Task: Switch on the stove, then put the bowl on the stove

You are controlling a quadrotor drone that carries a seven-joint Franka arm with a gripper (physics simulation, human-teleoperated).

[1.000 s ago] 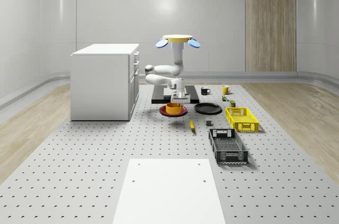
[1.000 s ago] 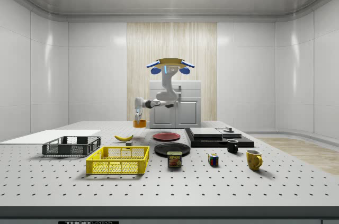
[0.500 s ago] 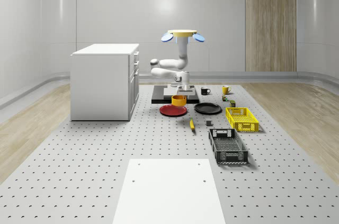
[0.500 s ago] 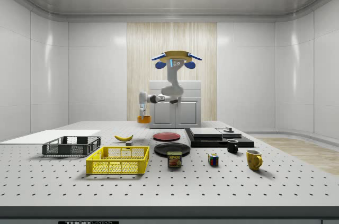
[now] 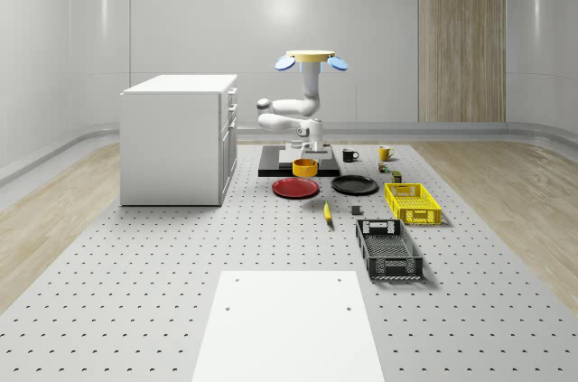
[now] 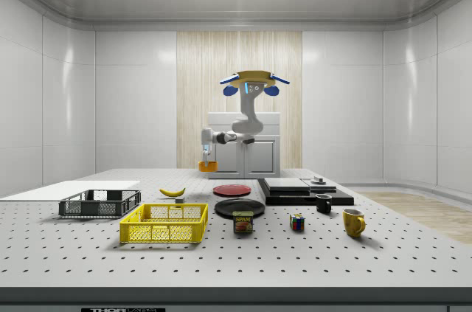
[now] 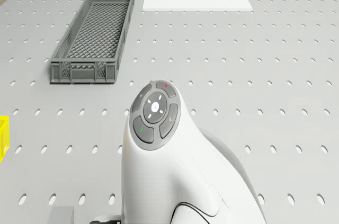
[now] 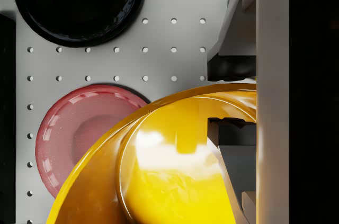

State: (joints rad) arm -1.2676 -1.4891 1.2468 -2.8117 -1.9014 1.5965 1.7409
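The drone (image 5: 312, 59) hovers above the black stove (image 5: 271, 170), its arm bent down toward the table's near side. The gripper (image 5: 307, 153) is shut on the rim of the yellow bowl (image 5: 305, 167) and holds it in the air. In the side view the bowl (image 6: 209, 167) hangs under the gripper (image 6: 209, 151), well above the table and to the left of the stove (image 6: 304, 192). In the wrist view one finger (image 8: 233, 65) sits outside the bowl (image 8: 169, 171) and one inside, with the red plate (image 8: 74, 128) partly beneath.
A black plate (image 5: 354, 185) lies beside the red plate (image 5: 295, 188). A banana (image 5: 327, 210), a yellow basket (image 5: 412, 203) and a grey crate (image 5: 388, 248) sit nearer the front. A white cabinet (image 5: 179, 138) stands left of the stove. Two mugs (image 5: 349, 155) stand behind the black plate.
The bowl has risen a little in the gripper's hold. Drone and arm have shifted toward the side view's right, nearer the stove.
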